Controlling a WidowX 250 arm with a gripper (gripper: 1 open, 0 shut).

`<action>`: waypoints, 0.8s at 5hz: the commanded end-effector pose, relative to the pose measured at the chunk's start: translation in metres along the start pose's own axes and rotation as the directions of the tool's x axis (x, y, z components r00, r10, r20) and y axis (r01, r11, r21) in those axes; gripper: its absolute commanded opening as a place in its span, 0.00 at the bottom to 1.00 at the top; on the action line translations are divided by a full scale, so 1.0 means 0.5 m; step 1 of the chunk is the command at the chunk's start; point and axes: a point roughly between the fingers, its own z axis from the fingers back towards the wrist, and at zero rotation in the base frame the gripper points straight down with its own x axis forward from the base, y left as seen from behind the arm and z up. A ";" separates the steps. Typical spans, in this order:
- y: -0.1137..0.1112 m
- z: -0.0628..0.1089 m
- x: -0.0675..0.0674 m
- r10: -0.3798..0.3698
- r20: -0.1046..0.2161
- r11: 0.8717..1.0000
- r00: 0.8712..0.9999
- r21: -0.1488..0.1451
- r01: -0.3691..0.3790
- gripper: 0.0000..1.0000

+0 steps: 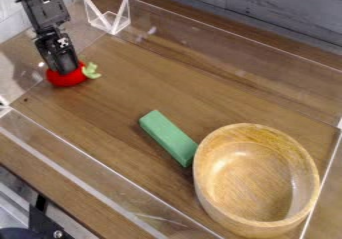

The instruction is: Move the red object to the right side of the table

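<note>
The claw (58,65) was wide open, right over the red fruit (67,76) at the table's (227,83) far left.

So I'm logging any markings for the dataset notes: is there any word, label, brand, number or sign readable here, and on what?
No readable text anywhere.
Gripper: small white marks on its black body, too blurred to read.
Red object, green block, bowl, table: no markings visible.
</note>
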 end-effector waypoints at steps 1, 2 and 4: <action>-0.002 -0.006 0.013 -0.043 -0.002 0.998 0.999 -0.046 0.042 1.00; -0.011 -0.015 0.021 0.020 0.027 0.996 0.999 -0.093 -0.017 1.00; -0.004 -0.039 0.042 0.066 0.038 0.978 0.997 -0.198 -0.057 1.00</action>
